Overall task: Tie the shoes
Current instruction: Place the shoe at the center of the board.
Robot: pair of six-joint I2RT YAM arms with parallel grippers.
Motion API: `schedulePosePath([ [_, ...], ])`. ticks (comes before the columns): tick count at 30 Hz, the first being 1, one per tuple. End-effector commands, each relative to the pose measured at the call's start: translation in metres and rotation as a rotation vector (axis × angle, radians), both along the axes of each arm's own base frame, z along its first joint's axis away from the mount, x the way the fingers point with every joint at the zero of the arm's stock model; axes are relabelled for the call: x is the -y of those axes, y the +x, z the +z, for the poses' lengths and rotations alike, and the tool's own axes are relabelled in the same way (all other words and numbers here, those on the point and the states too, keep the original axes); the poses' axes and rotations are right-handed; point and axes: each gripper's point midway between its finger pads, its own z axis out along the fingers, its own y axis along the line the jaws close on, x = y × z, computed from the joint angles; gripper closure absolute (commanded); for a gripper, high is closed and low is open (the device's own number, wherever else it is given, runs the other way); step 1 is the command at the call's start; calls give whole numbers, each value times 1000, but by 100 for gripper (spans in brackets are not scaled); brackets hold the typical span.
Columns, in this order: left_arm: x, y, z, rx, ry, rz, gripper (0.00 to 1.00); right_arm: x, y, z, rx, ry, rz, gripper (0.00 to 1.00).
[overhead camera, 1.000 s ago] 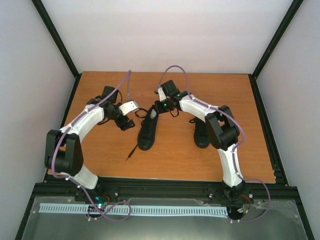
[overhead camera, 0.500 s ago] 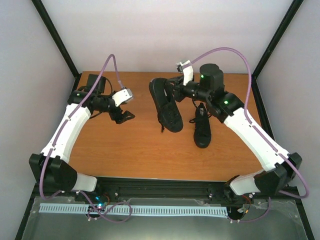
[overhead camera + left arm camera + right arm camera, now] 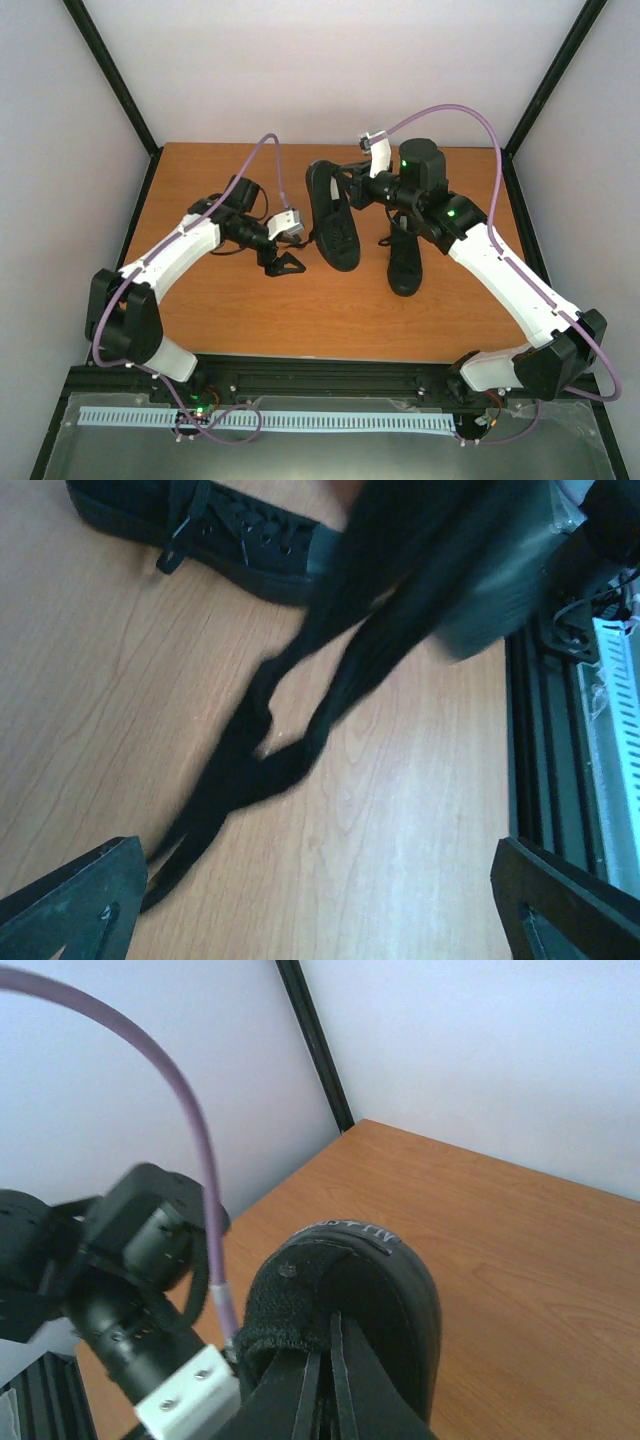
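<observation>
Top external view: the right hand [image 3: 352,188] is clenched on the heel of one black canvas sneaker [image 3: 335,220], holding it tipped up with its toe slanting toward the near edge of the wooden bench [image 3: 220,320] – whether the toe touches the wood cannot be told. The second sneaker [image 3: 404,268] lies flat on the bench just to the right, under the right arm. The left hand [image 3: 285,262] hovers low just left of the raised sneaker, fingers spread wide and gripping nothing. From the left wrist, thin black laces [image 3: 270,740] dangle blurred from the raised sneaker – tangled together, above the wood between the spread fingers.
</observation>
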Motion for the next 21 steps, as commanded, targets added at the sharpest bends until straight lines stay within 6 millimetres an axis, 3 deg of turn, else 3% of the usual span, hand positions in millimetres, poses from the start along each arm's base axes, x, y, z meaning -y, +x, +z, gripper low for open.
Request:
schedulePosePath([
  [1, 16, 22, -4, 141, -104, -49, 2, -1, -1, 48, 88, 110, -8, 97],
  [7, 28, 58, -3, 288, -174, 5, 0, 3, -1, 64, 101, 134, -34, 97],
  [10, 37, 54, -2, 285, -242, -22, 0, 7, 0, 70, 112, 140, -55, 97],
  [15, 50, 23, -13, 236, -303, -130, 0, 11, 1, 78, 123, 139, -78, 97],
  [21, 56, 17, -14, 182, -334, -156, 4, 14, 0, 81, 124, 135, -86, 97],
])
